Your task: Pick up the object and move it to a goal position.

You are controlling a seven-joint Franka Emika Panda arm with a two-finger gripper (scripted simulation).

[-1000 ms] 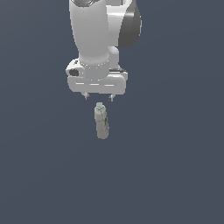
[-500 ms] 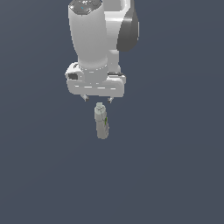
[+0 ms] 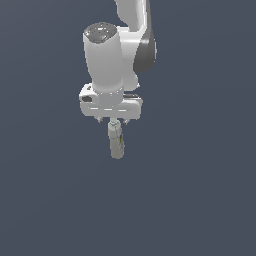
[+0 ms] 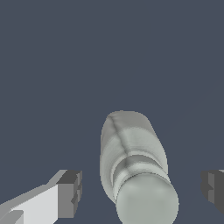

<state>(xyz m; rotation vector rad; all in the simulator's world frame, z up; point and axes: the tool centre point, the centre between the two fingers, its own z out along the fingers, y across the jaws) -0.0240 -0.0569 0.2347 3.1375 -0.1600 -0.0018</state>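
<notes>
The pale-grey bottle (image 3: 116, 141) with a small round cap and a green mark on its label stands on the dark grey floor. In the wrist view I look down on the bottle (image 4: 131, 153), its cap closest to the camera. My white gripper (image 3: 113, 121) hangs directly above it and is open. In the wrist view my gripper (image 4: 142, 192) has one dark pad (image 4: 70, 192) on each side of the cap, with a gap between each pad and the bottle. The fingertips are at about cap height.
The flat dark grey floor (image 3: 200, 200) fills the rest of both views. The white arm (image 3: 120, 50) rises above the gripper to the top of the exterior view.
My gripper has come down toward the bottle, so its fingers now flank the cap. The bottle has not moved.
</notes>
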